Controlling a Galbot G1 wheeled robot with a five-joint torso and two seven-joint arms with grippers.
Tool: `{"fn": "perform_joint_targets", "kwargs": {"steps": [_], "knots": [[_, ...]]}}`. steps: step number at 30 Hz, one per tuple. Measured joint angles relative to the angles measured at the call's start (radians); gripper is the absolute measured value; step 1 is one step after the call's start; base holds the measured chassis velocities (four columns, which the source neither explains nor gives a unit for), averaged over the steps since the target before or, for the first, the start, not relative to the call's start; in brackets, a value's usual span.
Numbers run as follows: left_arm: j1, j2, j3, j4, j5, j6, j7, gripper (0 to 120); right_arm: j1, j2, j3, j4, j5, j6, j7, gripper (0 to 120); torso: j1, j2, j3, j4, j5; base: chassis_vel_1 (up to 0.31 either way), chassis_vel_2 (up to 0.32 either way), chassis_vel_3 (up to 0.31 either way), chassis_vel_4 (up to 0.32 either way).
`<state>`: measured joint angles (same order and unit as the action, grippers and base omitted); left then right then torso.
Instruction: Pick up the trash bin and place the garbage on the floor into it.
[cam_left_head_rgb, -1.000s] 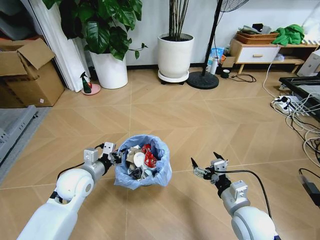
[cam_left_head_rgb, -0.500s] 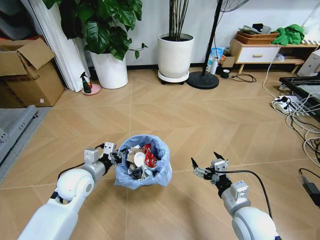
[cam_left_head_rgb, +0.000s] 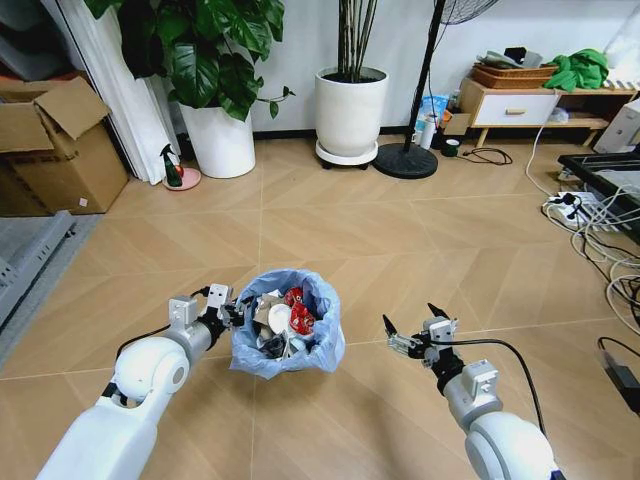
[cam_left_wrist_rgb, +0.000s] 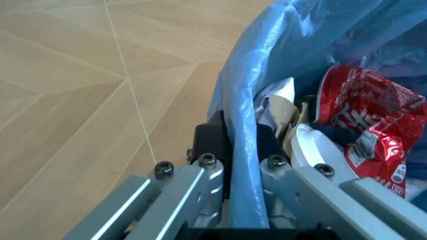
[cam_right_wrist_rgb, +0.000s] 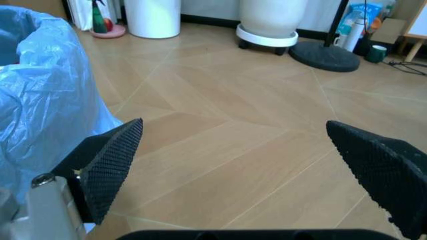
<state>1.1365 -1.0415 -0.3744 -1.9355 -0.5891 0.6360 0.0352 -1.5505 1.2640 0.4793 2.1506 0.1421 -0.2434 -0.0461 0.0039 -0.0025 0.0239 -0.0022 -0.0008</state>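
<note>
The trash bin (cam_left_head_rgb: 287, 323), lined with a crinkly light-blue bag (cam_left_wrist_rgb: 280, 75), is low in front of the robot over the floor (cam_left_head_rgb: 330, 230) in the head view, between the two arms. The left gripper (cam_left_head_rgb: 226, 312) is at the bin's left rim. In the left wrist view its fingers (cam_left_wrist_rgb: 212, 145) are clamped on the rim, one dark pad outside and the other inside, with the blue liner pinched between them.

Garbage fills the bin: a red crushed drink can, a white disc (cam_left_head_rgb: 278, 318) and crumpled paper (cam_left_wrist_rgb: 279, 107) lie packed together near the top.

The right gripper (cam_left_head_rgb: 409, 330) is just right of the bin, apart from it. Its two black textured fingers (cam_right_wrist_rgb: 107, 165) are spread wide with nothing between them, and the blue liner shows beside one finger in the right wrist view.

Behind, a white plant pot (cam_left_head_rgb: 350, 112) and a fan base (cam_left_head_rgb: 405, 160) stand near the wall.
</note>
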Motion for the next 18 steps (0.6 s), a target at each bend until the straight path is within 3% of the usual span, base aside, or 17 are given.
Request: {"fn": "perform_joint_targets", "kwargs": {"steps": [10, 12, 14, 16, 18], "knots": [[-0.001, 0.001, 0.0, 0.002, 0.0, 0.0, 0.0, 1, 0.001, 0.0, -0.001, -0.005, 0.001, 0.0, 0.0, 100, 0.0, 0.0, 0.0, -0.0002, 0.0002, -0.075, 0.07, 0.085, -0.078], [0.0, -0.001, 0.0, 0.002, 0.001, 0.0, 0.0, 1, 0.003, -0.002, -0.001, -0.005, 0.002, 0.0, 0.0, 100, 0.0, 0.0, 0.0, 0.001, 0.0005, -0.065, 0.086, 0.184, -0.03], [0.0, -0.001, 0.0, 0.002, 0.001, 0.0, 0.0, 1, 0.003, -0.004, -0.001, -0.005, 0.002, 0.0, 0.0, 100, 0.0, 0.0, 0.0, 0.0008, 0.001, -0.063, 0.048, 0.136, -0.011], [0.002, -0.001, 0.0, 0.002, 0.002, 0.0, 0.0, 1, 0.004, -0.007, -0.001, -0.005, 0.003, 0.001, 0.0, 100, 0.0, 0.0, 0.0, -0.0006, -0.0011, -0.098, 0.03, 0.062, -0.09], [0.002, -0.001, -0.001, 0.001, 0.002, -0.001, 0.001, 1, 0.004, -0.008, -0.003, -0.006, 0.003, -0.002, 0.0, 100, 0.0, 0.0, 0.0, -0.0008, 0.0004, -0.081, 0.037, -0.024, -0.108]]}}
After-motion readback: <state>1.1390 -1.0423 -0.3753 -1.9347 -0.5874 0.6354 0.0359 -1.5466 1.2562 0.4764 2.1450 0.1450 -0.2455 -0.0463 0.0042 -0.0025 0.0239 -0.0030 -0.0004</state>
